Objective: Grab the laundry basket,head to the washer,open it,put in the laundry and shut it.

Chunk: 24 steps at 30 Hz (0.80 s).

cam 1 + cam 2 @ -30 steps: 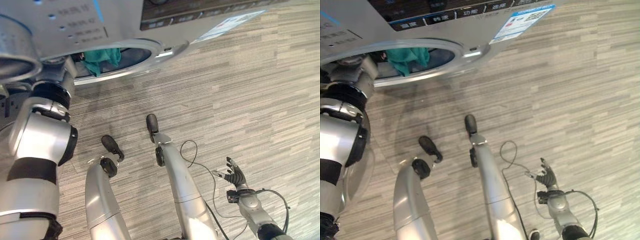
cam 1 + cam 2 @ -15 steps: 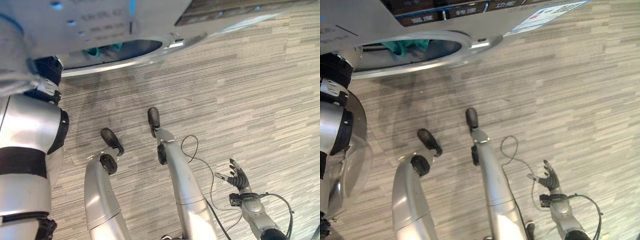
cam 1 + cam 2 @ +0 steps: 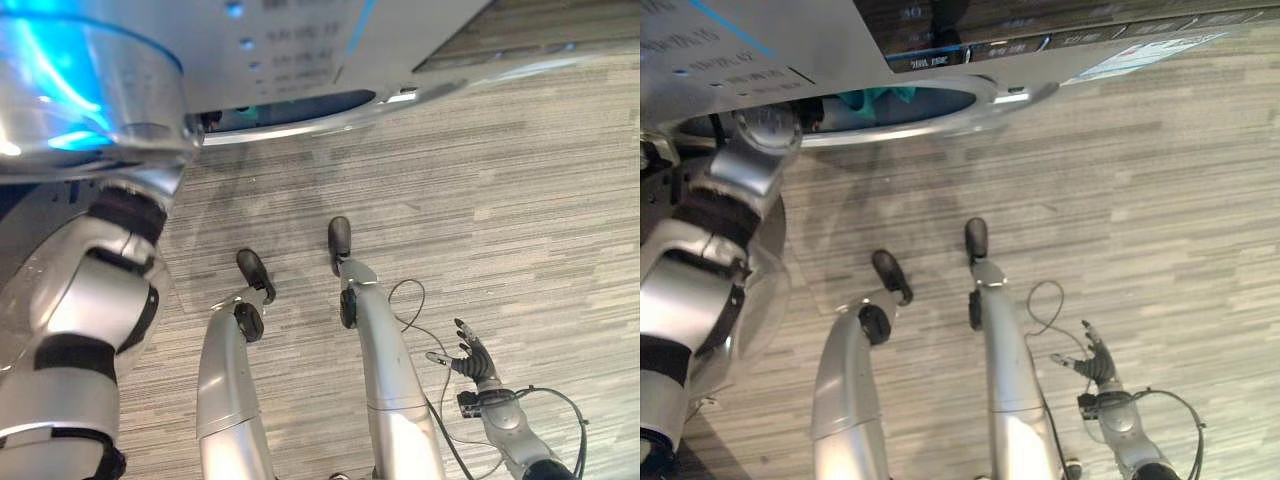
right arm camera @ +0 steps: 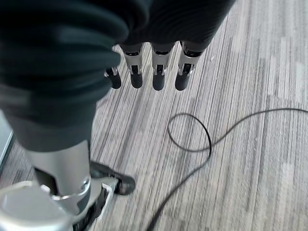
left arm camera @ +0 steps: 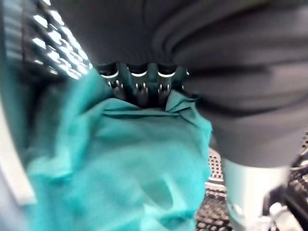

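One silver-grey front-loading washing machine (image 3: pixel 940 60) stands at the top of the head views, and its round opening (image 3: pixel 910 105) is uncovered. One round glass door with a silver rim (image 3: pixel 90 100) is swung out on the robot's left side, close to the camera. Inside the opening lies one piece of teal cloth laundry (image 3: pixel 875 97); in the left wrist view the same teal cloth (image 5: pixel 120 163) is spread against the perforated metal drum (image 5: pixel 214 168).

The left arm reaches up into the opening. The left hand (image 5: pixel 139 84) is inside the drum, its fingers (image 5: pixel 137 86) touching the upper edge of the cloth; they are partly hidden by the cloth, but they are open, not closed on it.

The right hand (image 3: pixel 472 355) hangs low on the robot's right side, above the grey striped wooden floor (image 3: pixel 520 200). Its fingers (image 4: pixel 156 72) are straight and relaxed and hold nothing.
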### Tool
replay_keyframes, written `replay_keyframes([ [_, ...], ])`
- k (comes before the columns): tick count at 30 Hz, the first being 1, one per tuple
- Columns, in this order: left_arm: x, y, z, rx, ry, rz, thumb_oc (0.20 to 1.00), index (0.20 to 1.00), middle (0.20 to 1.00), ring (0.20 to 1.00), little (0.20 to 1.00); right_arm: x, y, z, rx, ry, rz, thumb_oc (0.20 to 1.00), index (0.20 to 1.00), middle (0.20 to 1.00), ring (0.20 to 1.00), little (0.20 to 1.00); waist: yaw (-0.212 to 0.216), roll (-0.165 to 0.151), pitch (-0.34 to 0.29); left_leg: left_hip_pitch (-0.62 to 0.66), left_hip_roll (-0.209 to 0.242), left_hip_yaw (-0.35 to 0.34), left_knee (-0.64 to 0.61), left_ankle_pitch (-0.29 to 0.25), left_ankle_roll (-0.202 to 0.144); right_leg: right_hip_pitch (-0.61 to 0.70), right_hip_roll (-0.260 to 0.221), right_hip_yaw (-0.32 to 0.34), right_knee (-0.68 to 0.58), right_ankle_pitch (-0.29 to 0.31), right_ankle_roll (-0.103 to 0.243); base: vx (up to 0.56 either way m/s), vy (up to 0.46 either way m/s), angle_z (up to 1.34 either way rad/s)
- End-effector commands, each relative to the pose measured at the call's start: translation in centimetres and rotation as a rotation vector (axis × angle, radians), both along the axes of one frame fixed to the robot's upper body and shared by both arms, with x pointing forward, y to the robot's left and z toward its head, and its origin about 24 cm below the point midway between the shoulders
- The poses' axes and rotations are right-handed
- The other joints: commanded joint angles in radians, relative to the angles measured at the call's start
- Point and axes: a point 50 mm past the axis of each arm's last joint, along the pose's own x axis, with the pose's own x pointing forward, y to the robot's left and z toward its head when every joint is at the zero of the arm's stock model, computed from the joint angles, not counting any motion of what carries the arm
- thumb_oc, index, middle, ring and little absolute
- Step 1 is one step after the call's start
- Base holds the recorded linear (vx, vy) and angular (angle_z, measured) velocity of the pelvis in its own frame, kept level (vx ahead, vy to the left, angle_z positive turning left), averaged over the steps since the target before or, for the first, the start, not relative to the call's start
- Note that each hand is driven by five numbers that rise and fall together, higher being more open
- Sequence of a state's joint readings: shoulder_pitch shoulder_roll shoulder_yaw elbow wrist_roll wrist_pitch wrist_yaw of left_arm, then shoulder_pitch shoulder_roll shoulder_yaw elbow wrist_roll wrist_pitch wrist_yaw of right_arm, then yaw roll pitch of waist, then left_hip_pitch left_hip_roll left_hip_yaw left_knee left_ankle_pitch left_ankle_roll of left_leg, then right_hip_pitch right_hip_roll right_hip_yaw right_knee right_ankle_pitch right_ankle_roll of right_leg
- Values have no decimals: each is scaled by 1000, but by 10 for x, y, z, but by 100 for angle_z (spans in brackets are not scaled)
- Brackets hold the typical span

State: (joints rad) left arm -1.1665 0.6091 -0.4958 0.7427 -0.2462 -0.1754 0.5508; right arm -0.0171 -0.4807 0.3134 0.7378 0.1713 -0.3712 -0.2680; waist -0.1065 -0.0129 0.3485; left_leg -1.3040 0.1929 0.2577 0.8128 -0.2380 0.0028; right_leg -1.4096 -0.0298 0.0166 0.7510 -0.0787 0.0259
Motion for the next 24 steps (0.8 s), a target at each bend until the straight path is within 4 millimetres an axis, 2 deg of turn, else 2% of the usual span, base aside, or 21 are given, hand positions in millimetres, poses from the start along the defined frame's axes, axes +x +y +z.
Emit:
replay_keyframes([
  [1, -7, 8, 10, -28, -92, 6, 1000, 1000, 1000, 1000, 1000, -23, -24, -2, -72, 33, -57, 1000, 1000, 1000, 1000, 1000, -13, 61, 23, 41, -1, -33, 44, -64, 9, 65, -25, -37, -57, 46, 51, -15, -28, 11],
  [2, -7, 1, -11, -65, -48, -41, 1000, 1000, 1000, 1000, 1000, -21, -24, -1, -69, 23, -75, 1000, 1000, 1000, 1000, 1000, -6, 65, 31, 49, -3, -32, 42, -61, 9, 68, -25, -37, -52, 43, 48, -15, -28, 11],
  [3, -7, 1, -12, -66, -47, -41, 1000, 1000, 1000, 1000, 1000, -22, -24, -1, -70, 24, -75, 1000, 1000, 1000, 1000, 1000, -7, 67, 30, 50, -3, -32, 42, -62, 9, 70, -25, -37, -52, 43, 48, -28, -47, 11],
  [4, -6, -9, -30, -104, -1, -86, 1000, 1000, 1000, 1000, 1000, -19, -24, 0, -70, 13, -81, 1000, 1000, 1000, 1000, 1000, -3, 71, 37, 59, -1, -31, 41, -59, 9, 76, -25, -35, -52, 42, 45, -17, -28, 6],
  [5, -5, -13, -38, -144, 23, -109, 1000, 1000, 1000, 1000, 1000, -17, -23, 2, -70, 1, -80, 1000, 1000, 1000, 1000, 1000, -2, 73, 42, 65, -1, -30, 38, -57, 10, 77, -24, -35, -51, 43, 43, 0, 0, 0],
  [9, -1, -28, -52, -242, 79, -187, 1000, 1000, 1000, 1000, 1000, -14, -23, 4, -79, -1, -74, 1000, 1000, 1000, 1000, 1000, -9, 79, 60, 96, 0, -17, 16, -49, 9, 96, -28, -28, -67, 50, 43, 0, 0, 0],
  [12, 3, -34, -53, -249, 106, -211, 1000, 1000, 1000, 1000, 1000, -14, -24, 4, -90, 1, -68, 1000, 1000, 1000, 1000, 1000, -17, 79, 70, 109, -1, -12, 7, -46, 8, 103, -27, -22, -76, 54, 44, -3, -1, -2],
  [16, 19, -32, -54, -361, 206, -206, 1000, 1000, 1000, 1000, 1000, -12, -23, 1, -72, 24, -70, 1000, 1000, 1000, 1000, 1000, -36, 71, 66, 104, 11, -10, 21, -52, 6, 99, -12, -18, -74, 51, 40, 0, -9, -2],
  [22, 31, -5, -32, -415, 265, -95, 1000, 1000, 1000, 1000, 1000, -9, -18, -2, -42, 47, -43, 1000, 1000, 1000, 1000, 1000, -64, 52, 38, 71, 36, -20, 46, -66, -2, 80, 1, -24, -74, 53, 43, 14, -21, -5],
  [24, 31, 12, -27, -431, 280, -23, 1000, 1000, 1000, 1000, 1000, -10, -15, -4, -32, 52, -29, 1000, 1000, 1000, 1000, 1000, -73, 43, 28, 63, 42, -23, 49, -69, -4, 76, 7, -24, -77, 55, 44, 17, -23, -6],
])
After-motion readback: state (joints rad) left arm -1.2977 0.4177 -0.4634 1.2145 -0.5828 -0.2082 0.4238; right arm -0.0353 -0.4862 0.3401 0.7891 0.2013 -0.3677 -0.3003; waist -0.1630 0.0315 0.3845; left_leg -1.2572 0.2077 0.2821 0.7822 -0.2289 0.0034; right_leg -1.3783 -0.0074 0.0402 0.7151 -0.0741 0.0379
